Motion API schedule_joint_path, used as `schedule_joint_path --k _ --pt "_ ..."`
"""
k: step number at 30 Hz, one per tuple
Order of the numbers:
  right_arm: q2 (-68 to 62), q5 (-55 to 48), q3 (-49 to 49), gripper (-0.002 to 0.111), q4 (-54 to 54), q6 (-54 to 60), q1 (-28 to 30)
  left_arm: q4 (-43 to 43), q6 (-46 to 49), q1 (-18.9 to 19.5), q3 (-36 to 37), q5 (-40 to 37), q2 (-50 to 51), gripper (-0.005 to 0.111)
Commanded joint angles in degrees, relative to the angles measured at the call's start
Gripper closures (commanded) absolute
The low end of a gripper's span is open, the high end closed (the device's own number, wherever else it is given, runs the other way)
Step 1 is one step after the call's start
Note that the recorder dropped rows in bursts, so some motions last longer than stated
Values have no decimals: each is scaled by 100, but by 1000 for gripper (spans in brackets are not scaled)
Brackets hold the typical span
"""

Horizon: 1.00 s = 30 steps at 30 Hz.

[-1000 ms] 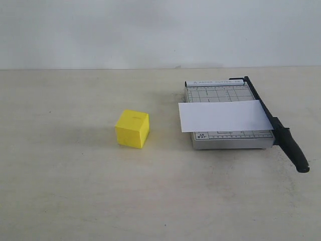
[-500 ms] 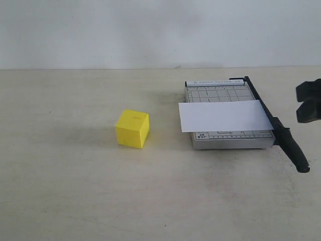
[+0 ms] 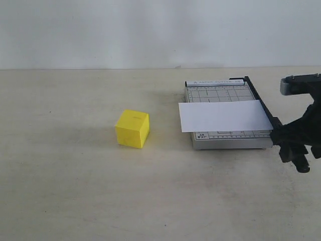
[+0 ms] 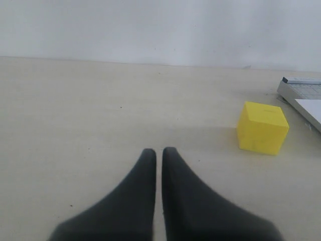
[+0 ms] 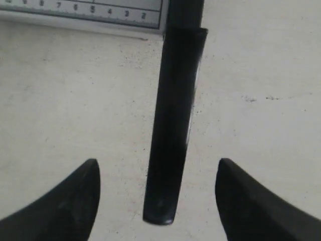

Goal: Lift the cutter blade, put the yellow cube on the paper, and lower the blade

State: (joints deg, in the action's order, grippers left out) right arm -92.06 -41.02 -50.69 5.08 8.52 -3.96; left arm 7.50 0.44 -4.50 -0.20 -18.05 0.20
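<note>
The yellow cube [image 3: 132, 129] sits on the table, left of the grey gridded cutter base [image 3: 218, 92]. The white paper [image 3: 223, 115] lies across the base. The cutter blade [image 3: 261, 103] lies down along the base's right edge. My right gripper [image 3: 294, 144] hovers open over the blade's thick black handle [image 5: 175, 125], one finger on each side and neither touching it. My left gripper [image 4: 159, 150] is shut on nothing, high over the table, with the yellow cube [image 4: 262, 128] ahead of it and off to one side. It does not show in the exterior view.
A pale wall [image 3: 150, 30] stands behind the beige table [image 3: 75, 191]. The cutter base's corner [image 4: 300, 86] and the paper's edge [image 4: 312, 109] show in the left wrist view. The base's ruler edge [image 5: 85, 12] shows in the right wrist view.
My right gripper came in from the right edge and dropped down over the blade handle. The cube, paper and blade have not moved.
</note>
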Motion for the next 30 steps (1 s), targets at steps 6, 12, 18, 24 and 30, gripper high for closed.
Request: schedule_joint_path --k 6,12,18,24,30 --pt "-468 386 -37 46 -125 105 4 -2 6 -18 20 59 -20 102" --pt "-468 496 -37 71 -125 120 4 -2 6 -18 20 59 -20 102" --pt "-468 673 -37 74 -115 120 4 -2 6 -18 20 59 -20 102" --pt "-468 851 -37 82 -23 104 4 -2 6 -18 20 59 -20 102" --pt "-468 854 -37 108 28 66 4 -2 6 -18 20 59 -20 102"
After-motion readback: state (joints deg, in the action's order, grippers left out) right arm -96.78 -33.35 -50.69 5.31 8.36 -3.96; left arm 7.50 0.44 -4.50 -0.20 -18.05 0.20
